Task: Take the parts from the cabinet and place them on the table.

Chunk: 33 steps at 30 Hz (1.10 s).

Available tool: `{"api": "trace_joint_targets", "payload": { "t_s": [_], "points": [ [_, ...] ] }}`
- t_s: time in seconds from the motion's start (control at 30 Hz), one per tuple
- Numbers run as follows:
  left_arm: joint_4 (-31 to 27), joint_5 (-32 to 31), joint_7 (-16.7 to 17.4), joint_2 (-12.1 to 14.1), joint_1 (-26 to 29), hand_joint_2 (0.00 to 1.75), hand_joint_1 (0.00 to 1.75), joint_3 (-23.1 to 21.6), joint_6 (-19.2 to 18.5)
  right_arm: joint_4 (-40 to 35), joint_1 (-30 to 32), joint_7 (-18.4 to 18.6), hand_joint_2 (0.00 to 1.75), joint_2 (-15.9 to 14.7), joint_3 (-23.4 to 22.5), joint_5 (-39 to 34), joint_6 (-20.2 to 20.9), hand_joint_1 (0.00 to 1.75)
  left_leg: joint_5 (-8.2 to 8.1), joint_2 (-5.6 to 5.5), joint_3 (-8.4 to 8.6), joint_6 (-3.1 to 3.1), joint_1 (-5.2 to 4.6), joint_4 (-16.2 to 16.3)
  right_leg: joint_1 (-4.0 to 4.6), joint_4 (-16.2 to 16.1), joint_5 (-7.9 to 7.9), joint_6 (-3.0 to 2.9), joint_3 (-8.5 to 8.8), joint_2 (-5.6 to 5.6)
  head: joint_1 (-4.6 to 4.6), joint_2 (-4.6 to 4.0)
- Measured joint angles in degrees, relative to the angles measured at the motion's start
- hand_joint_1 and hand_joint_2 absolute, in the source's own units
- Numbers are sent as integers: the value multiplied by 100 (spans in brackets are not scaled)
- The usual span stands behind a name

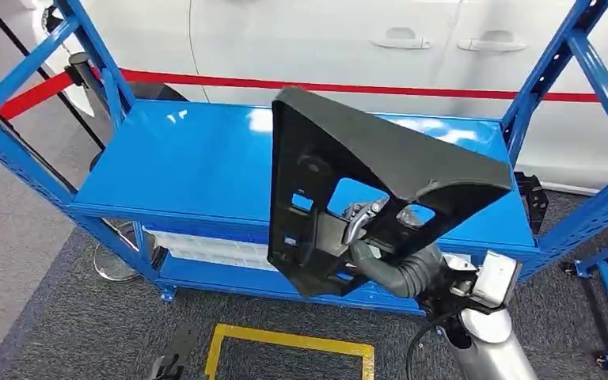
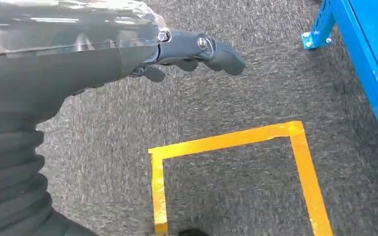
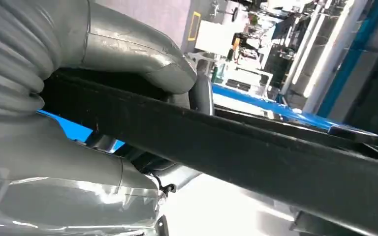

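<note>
A large black plastic part (image 1: pixel 340 174), roughly triangular with cut-out openings, is held upright above the blue cabinet shelf (image 1: pixel 190 158) in the head view. My right hand (image 1: pixel 364 237) grips it from behind, fingers showing through an opening. Close up in the right wrist view, the thumb (image 3: pixel 142 59) presses over the part's dark edge (image 3: pixel 256 147). My left hand (image 2: pixel 197 51) hangs over the grey carpet with its fingers stretched out and nothing in them.
The blue cabinet frame (image 1: pixel 16 150) has slanted posts at both sides. A lower shelf holds a white tray (image 1: pixel 206 249). Yellow tape (image 1: pixel 285 340) marks a square on the carpet (image 2: pixel 236 88). A white car (image 1: pixel 324 39) and red strap stand behind.
</note>
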Motion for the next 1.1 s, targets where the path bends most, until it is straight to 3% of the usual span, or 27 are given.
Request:
{"api": "trace_joint_targets", "payload": {
  "t_s": [0.03,0.1,0.13,0.23,0.27,0.3,0.33,0.4,0.43,0.47,0.5,0.57,0.6,0.63,0.67,0.73,0.77,0.8,0.83,0.87,0.93,0.97,1.0,1.03,1.1],
  "points": [
    [-2,0,0,0,-4,175,0,0,0,0,2,0,175,-7,0,0,0,175,225,0,181,27,-6,-367,10,1,0,0,7,7,0,0],
    [0,0,76,2,-18,175,0,0,2,-28,3,15,175,-9,0,-13,-26,175,734,0,726,126,-34,-1461,24,1,-6,7,35,16,0,0],
    [0,2,178,9,-29,175,0,0,2,-41,9,35,175,-9,0,-26,-54,175,668,-2,847,163,-65,-1674,39,1,5,21,21,14,0,0],
    [0,0,457,9,-21,175,0,0,55,-66,57,125,175,-11,0,-61,-232,175,726,-18,818,179,-95,-1716,22,0,57,105,-15,5,0,0],
    [0,-2,498,9,-6,175,0,2,68,-72,61,170,175,-11,0,-85,-290,175,757,-13,817,218,-92,-1754,28,-13,78,137,-6,8,0,0],
    [0,-2,511,2,-6,175,0,2,68,-77,59,192,175,-11,0,-107,-319,175,819,15,830,257,-17,-1832,31,19,1,176,-24,8,0,0],
    [0,-2,518,2,-10,175,0,2,66,-79,49,230,175,-11,0,-142,-363,175,856,19,819,288,-29,-1856,26,125,-157,195,-57,4,2,0],
    [0,-4,535,15,-19,175,0,7,35,-76,44,306,175,-11,0,-190,-437,175,906,26,743,337,-33,-1853,6,910,-723,217,-341,5,2,0],
    [0,-9,546,15,-13,175,0,7,20,-76,58,348,175,-9,0,-190,-499,175,933,27,698,337,-39,-1846,-9,1358,-938,240,-498,5,2,0],
    [0,-9,566,13,-8,175,0,7,11,-76,67,367,175,-9,0,-181,-533,175,956,27,656,334,-39,-1835,-18,1613,-1024,258,-573,4,2,0],
    [0,-9,579,13,4,175,0,9,0,-76,69,387,175,-2,0,-173,-566,175,985,27,600,324,-37,-1813,-30,1667,-989,273,-540,2,2,0],
    [0,-4,605,11,9,175,0,9,2,-79,58,396,175,15,0,-160,-584,175,1020,24,510,292,-25,-1765,-63,1127,-677,290,-171,-2,2,0],
    [0,0,610,11,7,175,0,9,2,-79,38,400,175,37,-2,-155,-584,175,1038,20,461,264,-13,-1724,-81,506,-449,296,215,-6,2,0],
    [0,2,610,11,1,175,0,11,-2,-79,7,400,175,68,-2,-151,-584,175,1054,19,423,238,-11,-1682,-90,-2,-482,294,478,-4,2,0],
    [0,7,610,17,-4,175,0,13,-17,-74,-14,404,175,98,-2,-133,-584,175,1089,14,388,186,-29,-1684,-30,56,-397,262,465,21,0,0],
    [0,18,605,20,-2,175,0,13,-50,-55,-81,407,175,138,-4,-127,-586,175,1152,10,378,101,-32,-1683,-14,40,-368,217,403,36,0,0],
    [0,17,605,20,2,175,0,13,-52,-41,-106,411,175,166,-4,-118,-586,175,1207,5,370,61,-22,-1719,12,51,-333,166,370,38,0,0],
    [0,15,601,20,13,175,0,13,-52,-37,-122,411,175,190,-4,-116,-597,175,1254,-4,351,20,-24,-1739,-24,3,-268,99,329,30,0,0],
    [0,-2,599,26,13,175,0,13,-52,-28,-152,411,175,225,-4,-116,-612,175,1105,-2,276,-1,6,-1669,-44,-23,-203,39,289,-9,2,0],
    [0,-2,599,26,13,175,0,13,-52,-28,-164,420,175,254,-4,-107,-623,175,810,1,187,-20,-2,-1433,-49,-31,-158,-7,226,-7,0,0],
    [0,-4,562,26,9,175,0,13,-50,-26,-172,422,175,289,-7,-107,-634,175,222,4,-73,-71,11,-544,-35,-36,-86,-36,110,-21,0,0],
    [0,-4,520,24,13,175,0,13,-52,-20,-171,428,175,295,-7,-107,-627,175,74,5,-168,-85,11,-146,-28,-31,-51,-37,62,-30,0,0],
    [0,-7,492,26,18,175,0,13,-50,-9,-166,439,175,300,-7,-107,-608,175,86,5,-170,-87,12,79,-20,-25,-18,-35,22,-36,0,0],
    [0,-7,481,26,18,175,0,15,-50,0,-164,444,175,302,-7,-109,-592,175,198,5,-44,-80,11,-10,-16,-22,6,-29,-8,-39,0,0],
    [0,-7,477,31,13,175,0,15,-50,15,-167,446,175,308,-7,-122,-551,175,531,38,591,-39,5,-910,-8,-18,32,-22,-25,-110,0,0]
  ]
}}
